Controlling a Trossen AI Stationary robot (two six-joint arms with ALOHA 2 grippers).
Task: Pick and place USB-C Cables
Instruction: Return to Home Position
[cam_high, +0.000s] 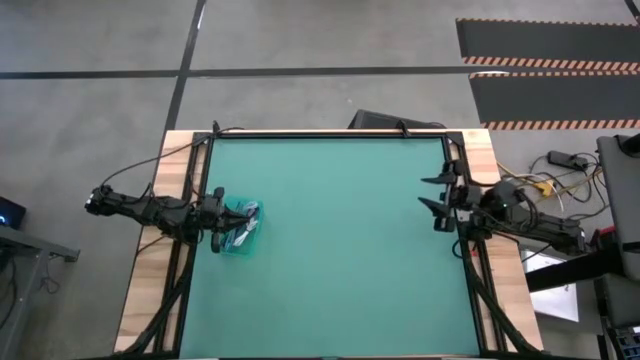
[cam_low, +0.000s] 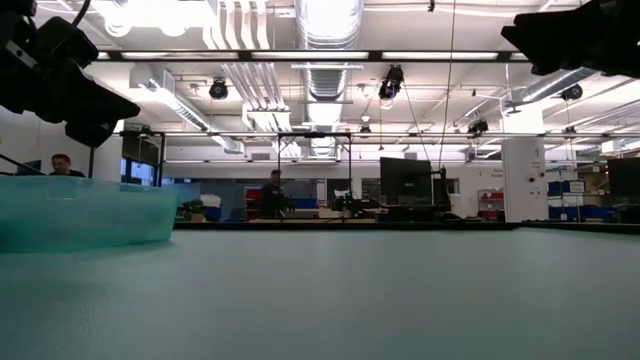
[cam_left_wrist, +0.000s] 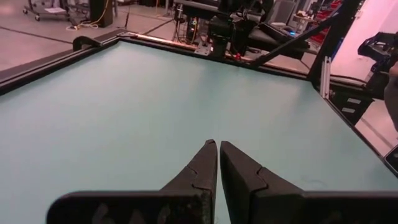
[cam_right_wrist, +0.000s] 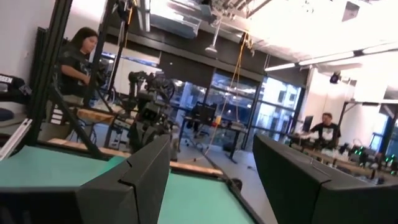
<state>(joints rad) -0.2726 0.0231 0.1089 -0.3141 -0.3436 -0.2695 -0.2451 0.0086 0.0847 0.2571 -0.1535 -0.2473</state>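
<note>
My left gripper sits at the table's left edge, its arm stretched level toward the middle. The fingers are pinched to a bare slit with nothing between them. At its tip stands the clear teal tub, and the USB-C cables lie inside in a white-and-blue heap; I can't tell which way any bundle runs. Across the green mat, the right gripper faces inward from the right edge, fingers half open and empty.

Clear plastic tub — matt smooth table mat — bare wood edge.
</note>
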